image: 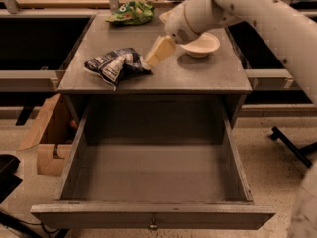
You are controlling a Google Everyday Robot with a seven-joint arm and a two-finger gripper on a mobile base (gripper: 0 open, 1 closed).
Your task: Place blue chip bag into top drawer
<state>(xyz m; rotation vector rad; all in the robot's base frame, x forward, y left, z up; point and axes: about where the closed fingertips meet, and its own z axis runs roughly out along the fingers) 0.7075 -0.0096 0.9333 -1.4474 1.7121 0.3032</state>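
The blue chip bag, crumpled navy foil with white patches, lies on the left part of the grey cabinet top. My gripper reaches in from the upper right on a white arm, and its cream-coloured tip is right at the bag's right edge. Below, the top drawer is pulled wide open toward the camera and holds nothing; its front panel has a small central knob.
A bright green chip bag lies at the back of the cabinet top. A white bowl stands to the right, partly behind my arm. A cardboard box sits on the floor left of the drawer. A black chair leg lies at right.
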